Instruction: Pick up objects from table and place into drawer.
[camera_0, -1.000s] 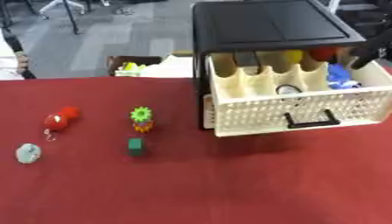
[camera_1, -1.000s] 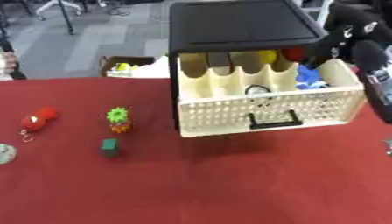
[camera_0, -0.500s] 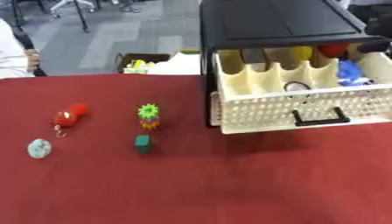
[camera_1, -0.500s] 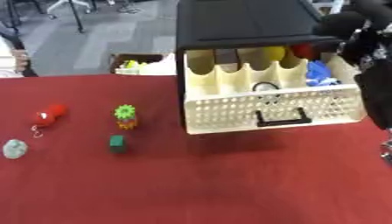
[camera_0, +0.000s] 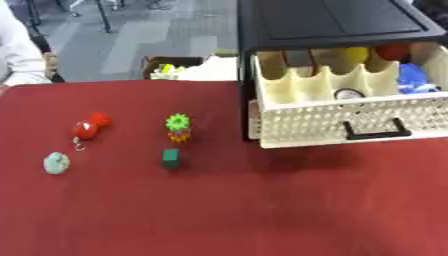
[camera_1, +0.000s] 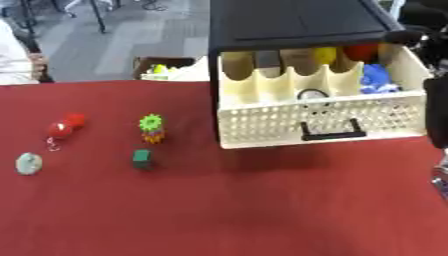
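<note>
Four small things lie on the red table (camera_0: 262, 210) at the left: a red toy with a key ring (camera_0: 90, 125), a pale green round lump (camera_0: 56, 162), a green gear on an orange base (camera_0: 178, 127) and a dark green cube (camera_0: 171, 158). A cream perforated drawer (camera_0: 350, 122) stands pulled out of a black cabinet (camera_0: 332, 22). Its compartments hold a blue thing (camera_0: 411, 80), a yellow ball (camera_0: 354, 54), a red ball (camera_0: 394, 50) and a round dark-rimmed thing (camera_0: 348, 94). My right hand (camera_1: 411, 36) shows as a dark shape at the drawer's back right corner. My left hand is out of view.
My right arm (camera_1: 435, 110) runs down the right edge beside the drawer. Beyond the table's far edge, an open box (camera_0: 175, 67) with yellow and green items sits on the floor. Bare red cloth fills the whole near half.
The camera has shifted, so the whole scene sits further right. My right hand has drawn back from over the drawer's right compartments to its back right corner. The table things have not moved.
</note>
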